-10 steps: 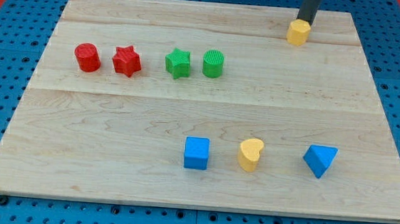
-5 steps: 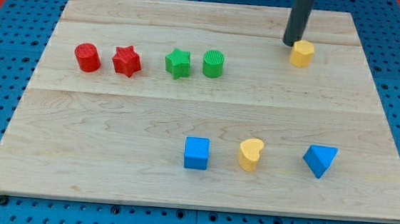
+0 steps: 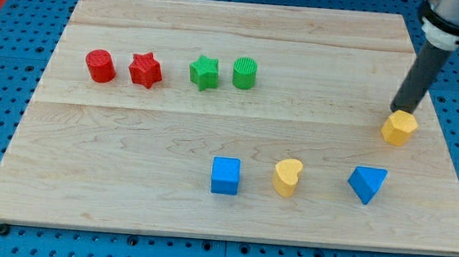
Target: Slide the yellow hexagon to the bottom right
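Note:
The yellow hexagon (image 3: 398, 128) sits on the wooden board (image 3: 127, 178) near its right edge, about halfway down. My tip (image 3: 398, 109) stands just above the hexagon in the view, touching or nearly touching its upper side. The dark rod slants up to the view's top right corner.
A blue triangle (image 3: 367, 184), a yellow heart (image 3: 287, 177) and a blue cube (image 3: 226, 176) stand in a row toward the view's bottom. A red cylinder (image 3: 100, 66), red star (image 3: 145, 69), green star (image 3: 204, 72) and green cylinder (image 3: 245, 72) line the upper left.
The yellow hexagon has slid from the view's top right down and to the right, toward the board's right edge. My tip has followed it, staying just above it.

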